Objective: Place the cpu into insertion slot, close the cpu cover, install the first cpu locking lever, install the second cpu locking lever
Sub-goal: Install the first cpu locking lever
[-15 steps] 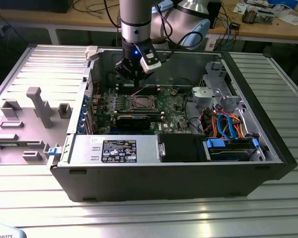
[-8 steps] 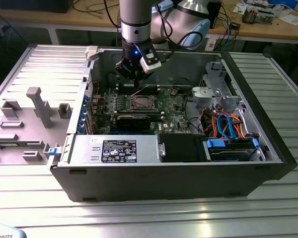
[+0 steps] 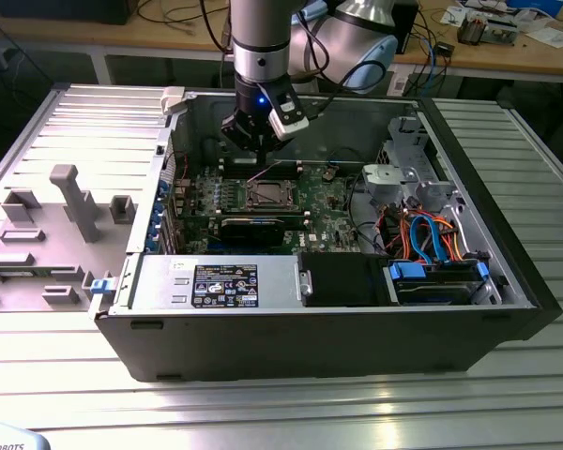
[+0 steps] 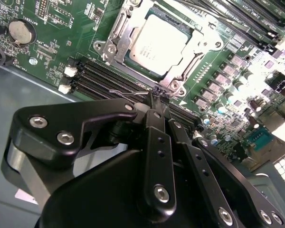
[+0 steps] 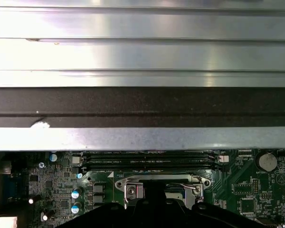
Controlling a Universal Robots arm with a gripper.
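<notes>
Up close, black gripper (image 4: 156,95), fingertips drawn tight together with no gap. Tip touching thin wire lever (image 4: 128,92); cannot tell if pinched. Hangs just over black memory slots (image 4: 104,76), right beside insertion slot (image 3: 266,194) on green motherboard (image 4: 52,61). Cpu (image 4: 157,42) seated flat in slot, grey face up. Cpu cover (image 4: 206,34) down over it, chip showing through the window. Seen in exterior view reaching down into open computer case (image 3: 310,337), low over the board.
</notes>
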